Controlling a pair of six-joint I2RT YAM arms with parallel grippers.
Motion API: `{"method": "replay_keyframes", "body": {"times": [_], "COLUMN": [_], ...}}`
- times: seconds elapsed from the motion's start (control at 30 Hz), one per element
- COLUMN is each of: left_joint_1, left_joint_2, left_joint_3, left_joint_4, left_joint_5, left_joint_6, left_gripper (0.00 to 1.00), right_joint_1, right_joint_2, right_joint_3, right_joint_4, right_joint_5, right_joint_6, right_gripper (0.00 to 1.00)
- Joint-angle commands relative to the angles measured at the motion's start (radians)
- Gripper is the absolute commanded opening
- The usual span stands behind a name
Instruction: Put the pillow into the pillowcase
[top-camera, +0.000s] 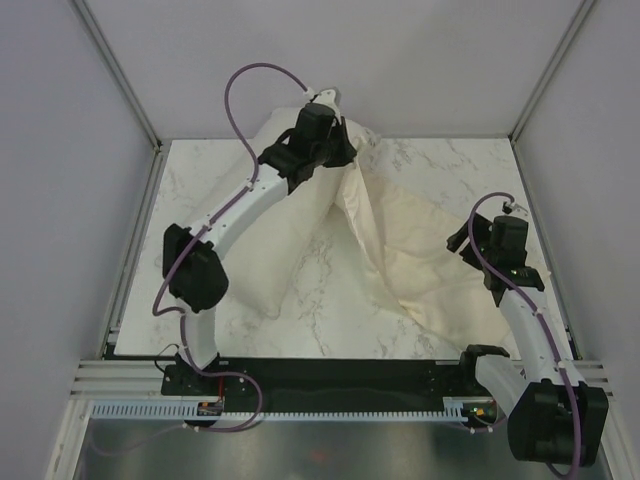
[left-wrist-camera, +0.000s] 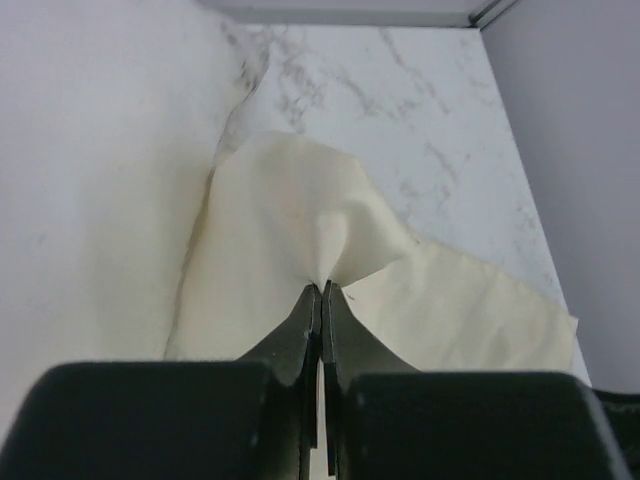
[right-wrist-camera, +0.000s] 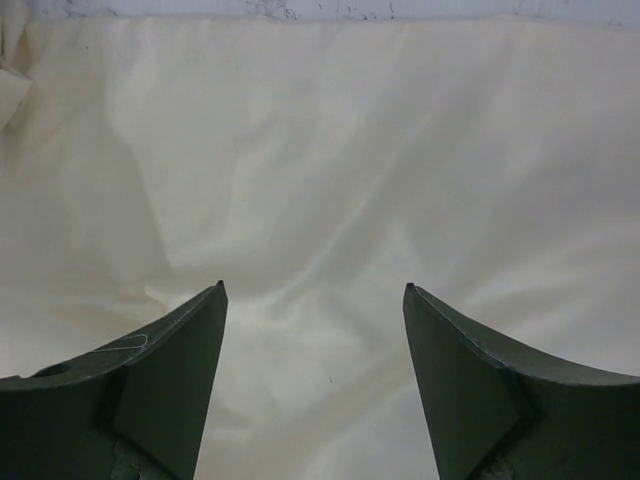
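The pillow (top-camera: 295, 235) is a plump off-white cushion lying at the back left of the table, partly under my left arm; it fills the left side of the left wrist view (left-wrist-camera: 100, 200). The cream pillowcase (top-camera: 420, 255) spreads from the back centre to the right front. My left gripper (top-camera: 345, 152) is shut on a pinch of the pillowcase (left-wrist-camera: 290, 220) and holds it raised in a peak beside the pillow. My right gripper (top-camera: 462, 245) is open and empty just above the flat pillowcase (right-wrist-camera: 320, 150), its jaws wide apart (right-wrist-camera: 312, 290).
The marble table (top-camera: 440, 170) is walled by grey panels at the back and both sides. A black rail with the arm bases runs along the near edge (top-camera: 340, 375). Bare marble shows at the front left (top-camera: 260, 330) and back right.
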Motion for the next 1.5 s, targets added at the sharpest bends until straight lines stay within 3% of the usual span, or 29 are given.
{"method": "replay_keyframes", "body": {"times": [0.0, 0.03, 0.07, 0.1, 0.13, 0.17, 0.23, 0.3, 0.33, 0.37, 0.53, 0.63, 0.7, 0.77, 0.87, 1.1, 1.2, 1.37, 1.43, 1.47], "left_joint_1": [0.020, 0.039, 0.092, 0.129, 0.170, 0.257, 0.324, 0.352, 0.344, 0.332, 0.169, -0.018, -0.166, -0.286, -0.401, -0.484, -0.494, -0.524, -0.524, -0.524], "left_joint_2": [0.212, 0.275, 0.401, 0.444, 0.464, 0.434, 0.359, 0.252, 0.225, 0.205, -0.049, -0.192, -0.232, -0.248, -0.187, 0.098, 0.203, 0.292, 0.320, 0.350], "left_joint_3": [0.368, 0.482, 0.711, 0.795, 0.837, 0.790, 0.671, 0.508, 0.472, 0.448, 0.161, -0.061, -0.195, -0.288, -0.350, -0.223, -0.155, -0.077, -0.059, -0.039], "left_joint_4": [-0.085, -0.126, -0.224, -0.257, -0.278, -0.286, -0.265, -0.181, -0.164, -0.164, -0.174, -0.156, -0.127, -0.081, -0.046, -0.018, -0.021, -0.024, -0.024, -0.026], "left_joint_5": [0.007, -0.027, -0.079, -0.090, -0.090, -0.093, -0.116, -0.159, -0.154, -0.139, -0.117, -0.269, -0.327, -0.294, -0.272, -0.176, -0.073, -0.019, -0.015, -0.015], "left_joint_6": [0.040, 0.035, 0.018, -0.052, -0.100, -0.214, -0.290, -0.240, -0.194, -0.151, 0.029, 0.061, 0.072, 0.064, 0.067, 0.090, 0.064, 0.027, 0.020, 0.018], "left_gripper": [0.02, 0.02, 0.02, 0.02, 0.02, 0.02, 0.02, 0.32, 0.57, 0.98, 1.00, 1.00, 1.00, 1.00, 1.00, 1.00, 1.00, 0.99, 0.93, 0.75], "right_joint_1": [0.002, 0.002, 0.002, 0.002, 0.000, 0.000, 0.000, 0.002, 0.000, 0.000, 0.002, 0.002, 0.003, 0.003, 0.003, 0.002, 0.000, 0.000, 0.000, 0.000], "right_joint_2": [0.022, 0.027, 0.027, 0.027, 0.025, 0.024, 0.019, 0.021, 0.024, 0.027, 0.033, 0.013, -0.004, -0.013, -0.017, -0.146, -0.212, -0.248, -0.248, -0.251], "right_joint_3": [0.070, 0.075, 0.079, 0.087, 0.090, 0.093, 0.088, 0.081, 0.081, 0.081, 0.075, 0.075, 0.075, 0.078, 0.095, 0.127, 0.153, 0.220, 0.219, 0.208], "right_joint_4": [0.026, 0.026, 0.025, 0.022, 0.020, 0.012, 0.009, 0.012, 0.012, 0.015, 0.040, 0.019, -0.015, -0.055, -0.110, -0.233, -0.259, -0.302, -0.305, -0.305], "right_joint_5": [0.065, 0.075, 0.084, 0.099, 0.107, 0.119, 0.125, 0.125, 0.121, 0.106, 0.038, 0.038, 0.081, 0.124, 0.225, 0.401, 0.452, 0.489, 0.487, 0.489], "right_joint_6": [0.021, 0.022, 0.022, 0.019, 0.015, 0.010, 0.009, 0.006, 0.006, 0.007, 0.035, 0.033, 0.032, 0.061, 0.128, 0.210, 0.211, 0.199, 0.199, 0.199], "right_gripper": [0.80, 0.80, 0.80, 0.80, 0.80, 0.80, 0.80, 0.81, 0.81, 0.81, 0.85, 0.87, 0.87, 0.89, 0.90, 0.91, 0.92, 0.92, 0.92, 0.92]}}
